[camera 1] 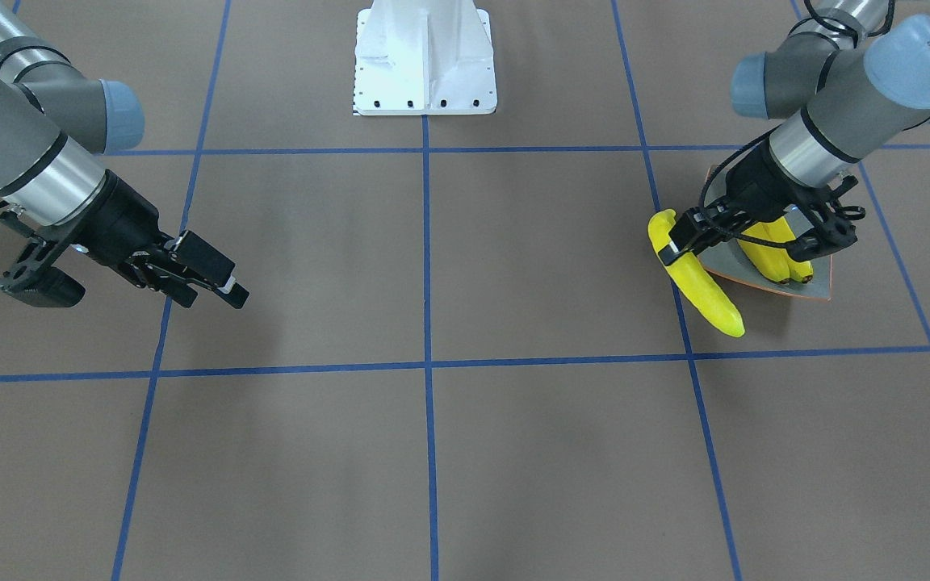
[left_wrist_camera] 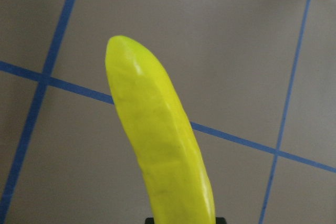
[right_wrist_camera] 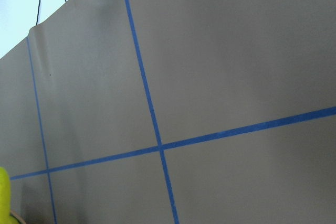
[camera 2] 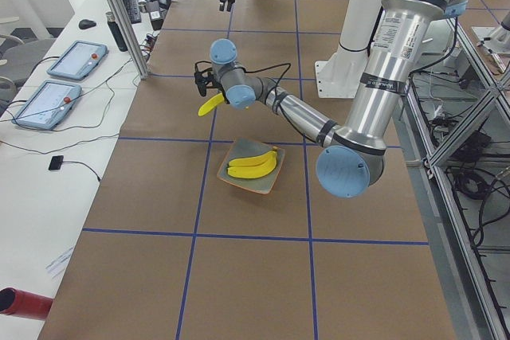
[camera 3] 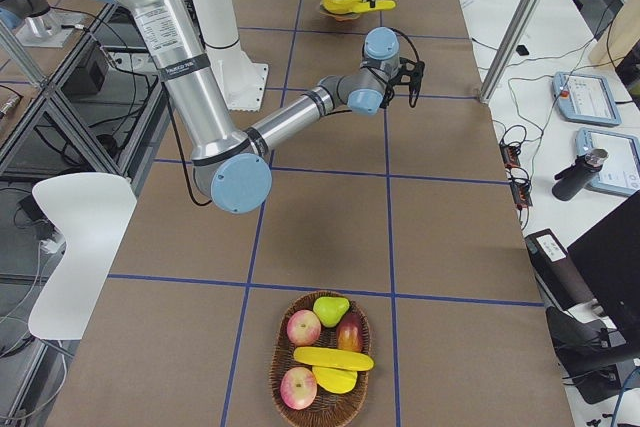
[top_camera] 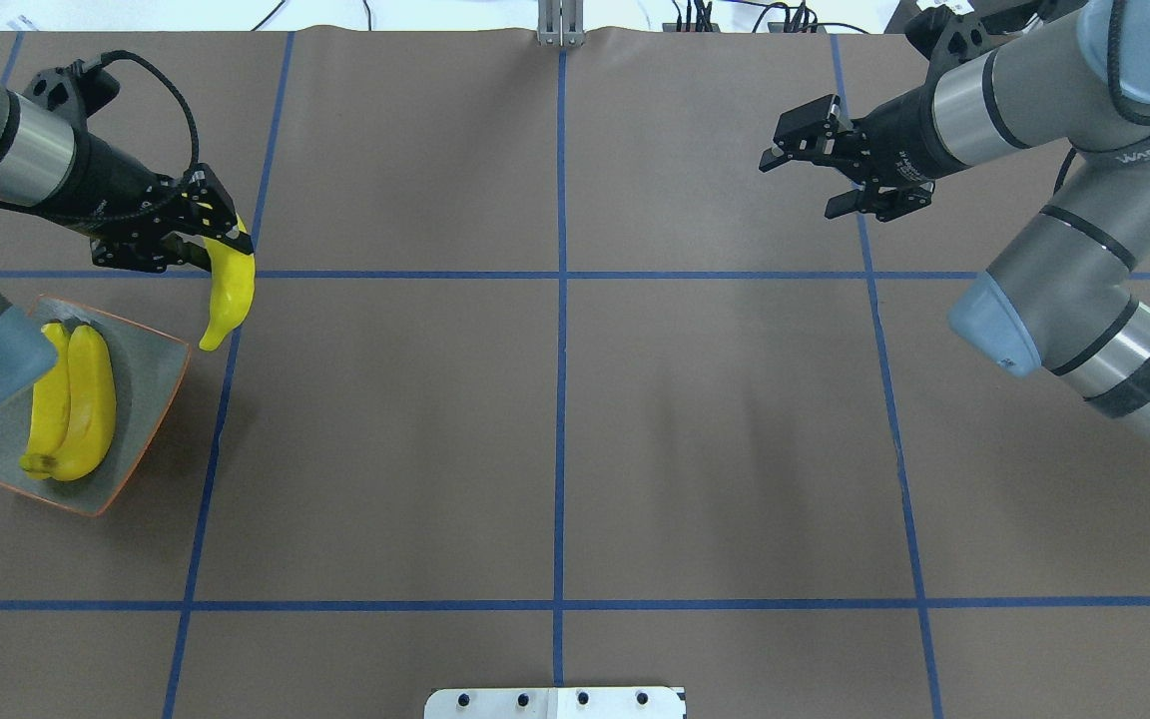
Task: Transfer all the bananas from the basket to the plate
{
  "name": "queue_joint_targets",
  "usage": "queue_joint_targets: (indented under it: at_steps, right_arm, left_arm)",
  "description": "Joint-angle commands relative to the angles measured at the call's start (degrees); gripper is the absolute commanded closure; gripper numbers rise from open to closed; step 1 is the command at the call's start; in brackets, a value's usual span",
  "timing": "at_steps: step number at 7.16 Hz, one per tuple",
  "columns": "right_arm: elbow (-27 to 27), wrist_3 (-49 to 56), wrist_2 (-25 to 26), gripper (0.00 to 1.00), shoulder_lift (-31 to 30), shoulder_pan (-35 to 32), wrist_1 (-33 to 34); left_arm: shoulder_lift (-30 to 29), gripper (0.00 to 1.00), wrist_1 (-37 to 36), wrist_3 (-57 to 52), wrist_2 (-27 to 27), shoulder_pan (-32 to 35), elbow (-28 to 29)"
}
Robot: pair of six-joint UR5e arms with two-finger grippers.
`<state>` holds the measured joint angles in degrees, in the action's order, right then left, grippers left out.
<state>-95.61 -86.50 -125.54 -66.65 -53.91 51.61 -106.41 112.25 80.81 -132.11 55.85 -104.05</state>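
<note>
My left gripper (top_camera: 219, 238) is shut on one end of a bright yellow banana (top_camera: 229, 290), which hangs above the table just beyond the far corner of the plate (top_camera: 158, 371). The held banana fills the left wrist view (left_wrist_camera: 163, 135) and shows from the front (camera 1: 699, 286). Two bananas (top_camera: 76, 404) lie side by side on the grey-green, orange-rimmed plate (camera 1: 723, 260). My right gripper (top_camera: 801, 184) is open and empty, high over the table's far right. The wicker basket (camera 3: 282, 367) at the right end holds one more banana (camera 3: 333, 358).
The basket also holds apples (camera 3: 303, 327), a pear (camera 3: 331, 309) and other fruit. The white robot base (camera 1: 425, 60) stands at the middle of the table's robot side. Blue tape lines divide the brown table (top_camera: 555, 419) into squares.
</note>
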Motion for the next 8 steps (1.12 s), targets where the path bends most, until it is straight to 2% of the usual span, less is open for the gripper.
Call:
queue_joint_targets:
  at_steps: [1, 2, 3, 6, 8]
  right_arm:
    - [0.86, 0.36, 3.54, 0.00, -0.50, 1.43, -0.02]
    - [1.30, 0.45, 3.55, 0.00, -0.50, 1.44, -0.02]
    - [1.39, 0.45, 3.63, 0.00, -0.67, 1.44, -0.02]
    - [2.00, 0.45, 3.72, 0.00, -0.68, 1.79, -0.11]
    - [1.83, 0.45, 3.63, 0.00, -0.68, 1.88, -0.11]
  left_arm:
    - [1.11, 1.00, -22.50, -11.57, 9.79, -1.18, -9.37]
    - [1.99, 1.00, -29.13, -15.12, 15.34, -3.54, -11.68]
    - [4.35, 1.00, -29.98, -16.63, 19.22, -6.08, -11.79]
    - [5.95, 1.00, -30.25, -17.00, 19.35, -8.48, -10.74]
    - [5.34, 1.00, -35.32, -17.00, 19.35, -8.74, -10.03]
